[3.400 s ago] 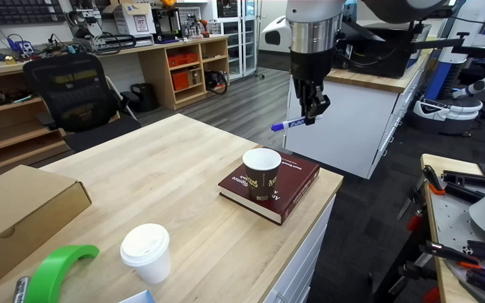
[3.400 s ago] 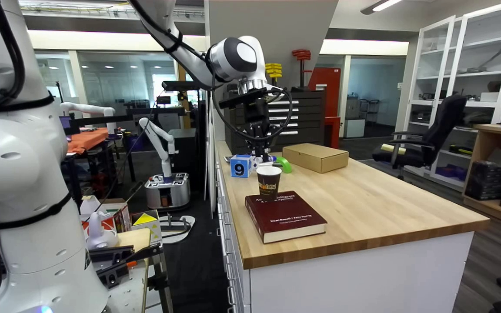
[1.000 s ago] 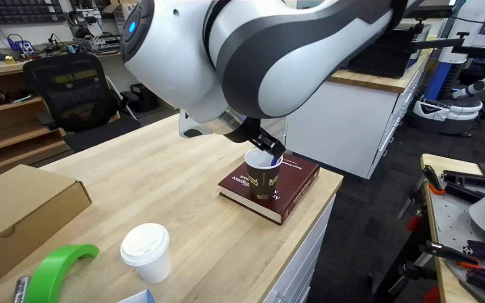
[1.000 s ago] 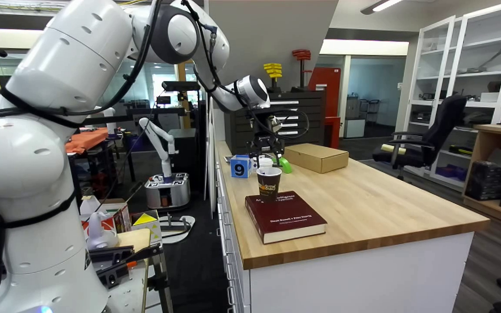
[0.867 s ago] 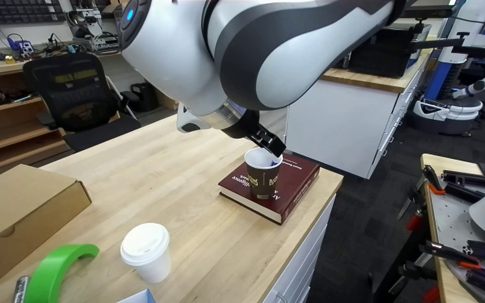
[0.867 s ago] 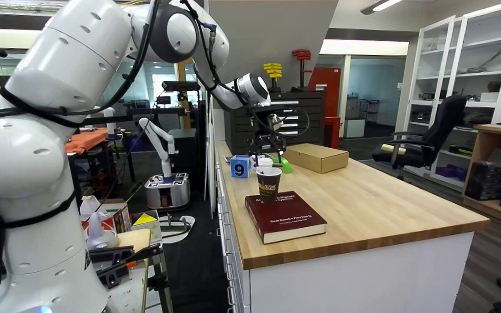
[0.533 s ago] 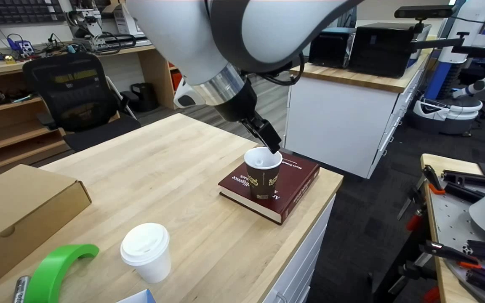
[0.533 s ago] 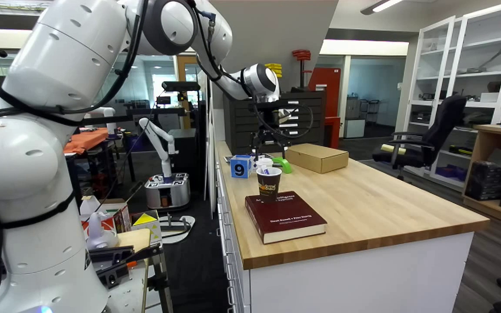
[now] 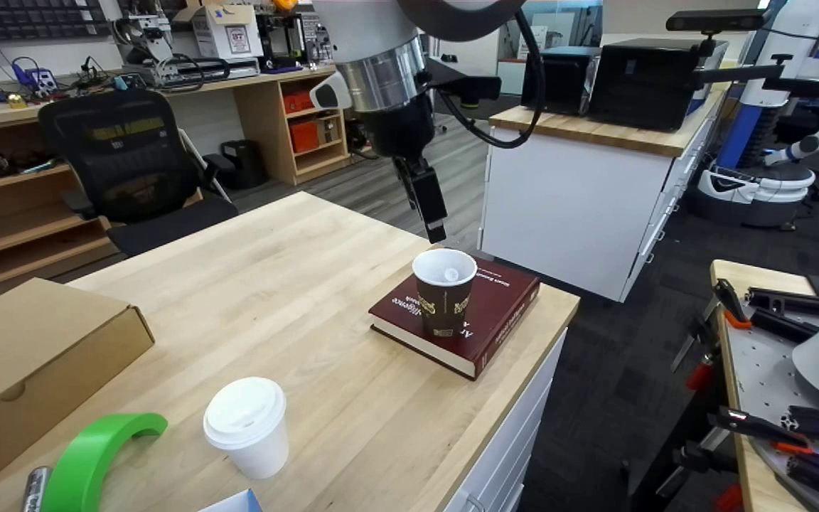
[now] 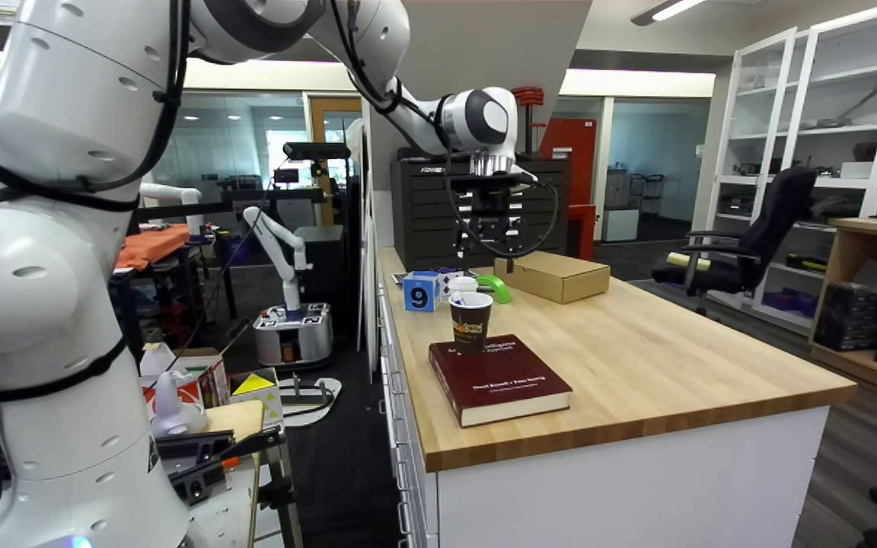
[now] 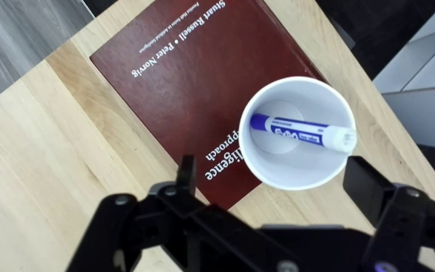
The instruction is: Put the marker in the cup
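The marker [image 11: 291,130], white with a blue-purple cap and label, leans inside the cup [image 11: 296,172]. Its cap is down near the bottom and its white end rests by the rim. In both exterior views the brown cup [image 9: 445,306] stands upright on the book, with just a bit of the marker [image 10: 464,300] showing above or inside the rim. My gripper [image 11: 271,166] is open, its fingers [image 11: 366,189] wide apart with nothing held between them. In an exterior view the gripper [image 10: 486,260] hangs above and beyond the cup, apart from it.
A dark red book [image 11: 187,83] lies under the cup near the table's corner. A white lidded paper cup [image 9: 246,427], a green arch [image 9: 97,459], a cardboard box [image 9: 54,355] and a blue numbered cube [image 10: 420,292] stand elsewhere on the table.
The gripper, holding the marker in the air 3.4 seconds ago, came to the cup and let go of it there. Since then it has risen and drawn away; the marker stays in the cup.
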Controlling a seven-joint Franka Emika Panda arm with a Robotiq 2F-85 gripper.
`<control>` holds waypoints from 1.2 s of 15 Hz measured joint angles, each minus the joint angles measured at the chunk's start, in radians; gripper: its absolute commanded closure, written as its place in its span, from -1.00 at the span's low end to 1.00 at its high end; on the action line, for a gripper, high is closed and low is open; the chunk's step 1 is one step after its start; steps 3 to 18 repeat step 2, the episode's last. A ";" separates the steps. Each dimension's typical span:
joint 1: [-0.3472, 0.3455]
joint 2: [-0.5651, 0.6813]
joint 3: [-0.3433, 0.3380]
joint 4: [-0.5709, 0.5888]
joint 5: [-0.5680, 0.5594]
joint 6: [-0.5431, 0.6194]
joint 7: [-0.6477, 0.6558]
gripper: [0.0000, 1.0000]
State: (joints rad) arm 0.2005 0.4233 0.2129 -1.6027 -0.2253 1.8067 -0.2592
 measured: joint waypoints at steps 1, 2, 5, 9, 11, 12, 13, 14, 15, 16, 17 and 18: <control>-0.007 -0.019 -0.003 -0.027 0.013 0.033 0.011 -1.00; -0.010 -0.033 -0.004 -0.047 0.019 0.048 0.017 -1.00; -0.010 -0.033 -0.004 -0.047 0.019 0.048 0.017 -1.00; -0.010 -0.033 -0.004 -0.047 0.019 0.048 0.017 -1.00; -0.010 -0.033 -0.004 -0.047 0.019 0.048 0.017 -1.00; -0.010 -0.033 -0.004 -0.047 0.019 0.048 0.017 -1.00; -0.010 -0.033 -0.004 -0.047 0.019 0.048 0.017 -1.00; -0.010 -0.033 -0.004 -0.047 0.019 0.048 0.017 -1.00; -0.010 -0.033 -0.004 -0.047 0.019 0.048 0.017 -1.00; -0.010 -0.033 -0.004 -0.047 0.019 0.048 0.017 -1.00; -0.010 -0.033 -0.004 -0.047 0.019 0.048 0.017 -1.00; -0.010 -0.033 -0.004 -0.047 0.019 0.048 0.017 -1.00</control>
